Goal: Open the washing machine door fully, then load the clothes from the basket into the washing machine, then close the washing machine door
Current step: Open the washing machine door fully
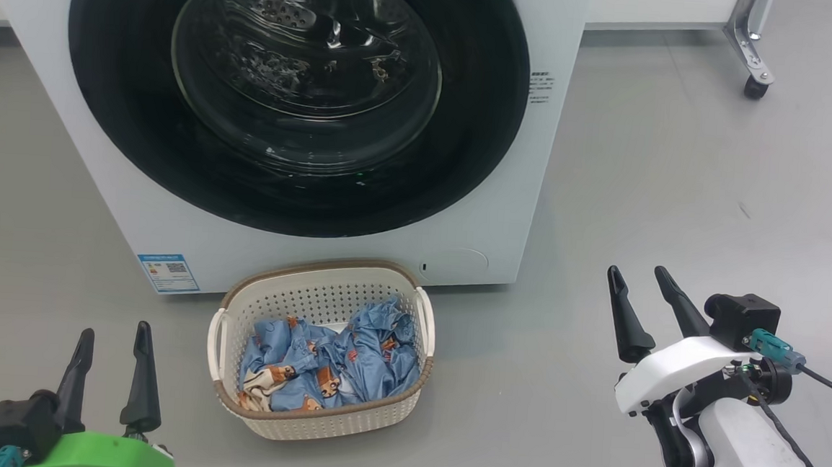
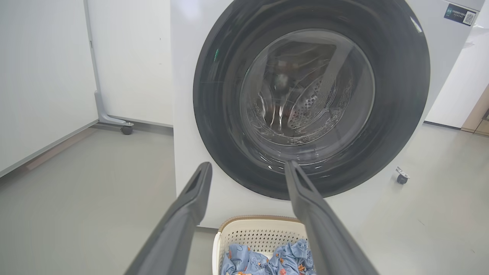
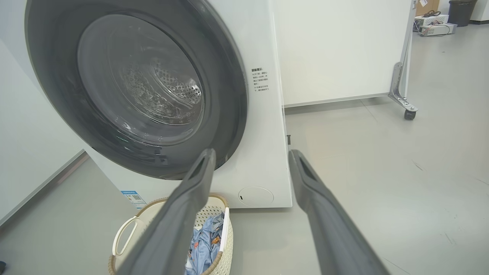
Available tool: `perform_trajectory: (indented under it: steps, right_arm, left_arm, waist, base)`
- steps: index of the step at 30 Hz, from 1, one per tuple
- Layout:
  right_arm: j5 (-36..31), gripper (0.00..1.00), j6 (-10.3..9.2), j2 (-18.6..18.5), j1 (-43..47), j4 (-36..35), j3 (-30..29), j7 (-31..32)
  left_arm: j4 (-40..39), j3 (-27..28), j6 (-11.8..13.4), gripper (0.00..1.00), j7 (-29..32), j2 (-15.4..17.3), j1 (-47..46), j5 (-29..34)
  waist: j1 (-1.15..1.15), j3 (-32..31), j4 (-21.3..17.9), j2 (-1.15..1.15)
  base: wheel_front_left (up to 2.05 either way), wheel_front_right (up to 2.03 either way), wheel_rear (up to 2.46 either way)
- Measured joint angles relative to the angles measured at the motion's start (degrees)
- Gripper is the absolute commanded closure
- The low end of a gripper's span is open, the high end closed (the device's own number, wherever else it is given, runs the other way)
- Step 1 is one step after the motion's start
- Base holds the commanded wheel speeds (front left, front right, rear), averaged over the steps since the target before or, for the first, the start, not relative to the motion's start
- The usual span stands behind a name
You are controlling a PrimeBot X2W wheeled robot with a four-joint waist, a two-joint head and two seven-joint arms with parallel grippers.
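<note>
Grey floor (image 1: 644,168) bears basket (image 1: 325,296) of clothes (image 1: 329,358) before closed washing machine door (image 1: 303,75).

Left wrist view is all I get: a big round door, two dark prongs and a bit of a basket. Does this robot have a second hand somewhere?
Observer: Yes. The right gripper hangs open, off to the right of the basket, and touches nothing.
Operator: How full is that basket? I see just one end of it.
Observer: Seen whole from the head view, the clothes are a crumpled blue heap that covers most of its bottom, below the rim.
Operator: Is there anything low on the front of the washer?
Observer: A small round flap sits near its lower right corner.
</note>
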Motion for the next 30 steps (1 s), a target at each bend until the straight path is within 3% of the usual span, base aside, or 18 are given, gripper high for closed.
perform_trajectory:
  steps: [14,30]
  right_arm:
    - [-0.5,0.00,0.14,0.2,0.0,0.4,-0.5,0.0]
    - [-1.0,0.00,0.53,0.2,0.0,1.0,-0.9,0.0]
  left_arm:
    - [0.2,0.3,-0.5,0.00,0.0,-0.2,0.0,0.0]
    - [0.5,0.4,-0.6,0.00,0.0,-0.4,0.0,0.0]
  waist:
    - [0.00,0.0,-0.1,0.00]
    - [0.00,-0.1,0.1,0.00]
  base:
    - [0.43,0.43,-0.85]
    - [0.09,0.09,-0.18]
